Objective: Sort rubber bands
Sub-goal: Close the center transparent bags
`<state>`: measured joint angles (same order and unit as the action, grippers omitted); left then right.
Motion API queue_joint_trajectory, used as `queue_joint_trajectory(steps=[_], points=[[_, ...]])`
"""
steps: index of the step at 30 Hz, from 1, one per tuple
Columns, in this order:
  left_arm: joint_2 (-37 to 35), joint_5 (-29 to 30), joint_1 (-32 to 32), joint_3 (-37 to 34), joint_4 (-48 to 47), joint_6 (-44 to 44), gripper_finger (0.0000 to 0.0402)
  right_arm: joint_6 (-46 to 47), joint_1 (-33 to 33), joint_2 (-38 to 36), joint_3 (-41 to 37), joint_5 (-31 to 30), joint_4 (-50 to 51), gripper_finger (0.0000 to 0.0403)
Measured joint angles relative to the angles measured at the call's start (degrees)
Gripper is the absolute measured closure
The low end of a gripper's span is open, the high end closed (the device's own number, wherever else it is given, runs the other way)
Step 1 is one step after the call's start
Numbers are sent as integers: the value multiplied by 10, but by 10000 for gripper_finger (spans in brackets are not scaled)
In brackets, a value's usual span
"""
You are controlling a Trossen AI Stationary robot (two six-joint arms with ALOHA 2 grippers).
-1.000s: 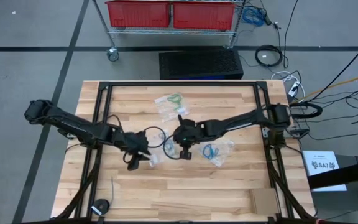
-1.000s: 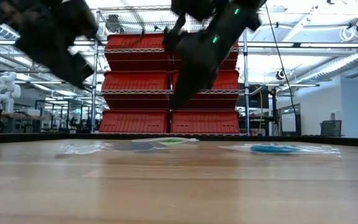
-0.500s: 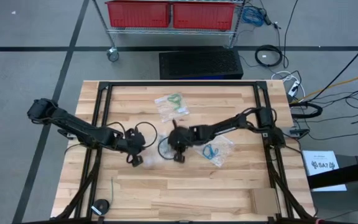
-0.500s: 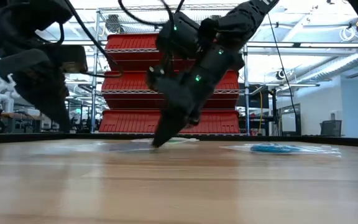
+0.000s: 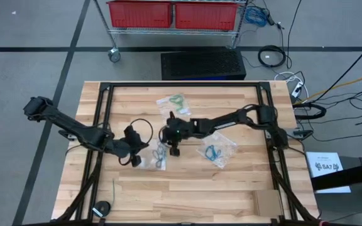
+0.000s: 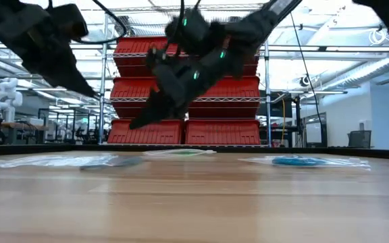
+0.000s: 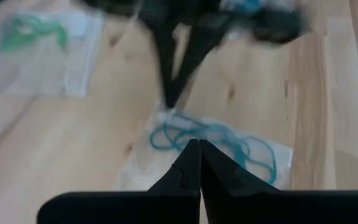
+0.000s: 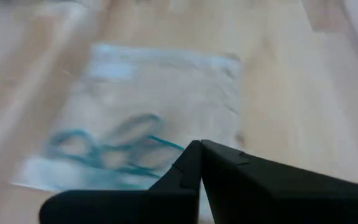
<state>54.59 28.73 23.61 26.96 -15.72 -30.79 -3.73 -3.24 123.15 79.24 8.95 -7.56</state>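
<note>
The left gripper [image 5: 136,161] is pinched fully closed with nothing between its fingers, raised over the wooden table [image 5: 187,194] just beside a clear zip bag [image 7: 253,163] of teal rubber bands [image 7: 210,138]. The right gripper [image 5: 173,150] is likewise closed and empty above that bag. Bags with green bands [image 5: 177,100] and blue bands [image 5: 213,152] lie nearby.

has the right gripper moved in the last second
Yes. In the high view the right gripper, fingers shut, has shifted toward the left arm's side, away from the bag of bright blue rubber bands, which stayed put.
</note>
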Motion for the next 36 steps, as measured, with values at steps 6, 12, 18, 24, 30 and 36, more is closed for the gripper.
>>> queue_joint_trajectory(steps=[6, 12, 18, 24, 30, 36], points=[[-17, 48, 17, 0, 2, 2, 400, -61, -12, 82, 88, 7, 30, 403], [-19, 68, 18, 0, 2, -3, 400, -55, -14, 141, 232, -42, 237, 403], [-19, 112, 31, 0, 2, -4, 400, 155, -15, 121, 248, -118, 415, 403], [-20, 157, 52, -2, 4, -19, 400, 308, 7, 117, 242, -156, 513, 403], [-43, 175, 88, -41, 60, -35, 401, 325, 45, 96, 239, -174, 536, 403], [-92, 202, 128, -98, 154, -34, 401, 302, 60, 52, 220, -186, 607, 403]])
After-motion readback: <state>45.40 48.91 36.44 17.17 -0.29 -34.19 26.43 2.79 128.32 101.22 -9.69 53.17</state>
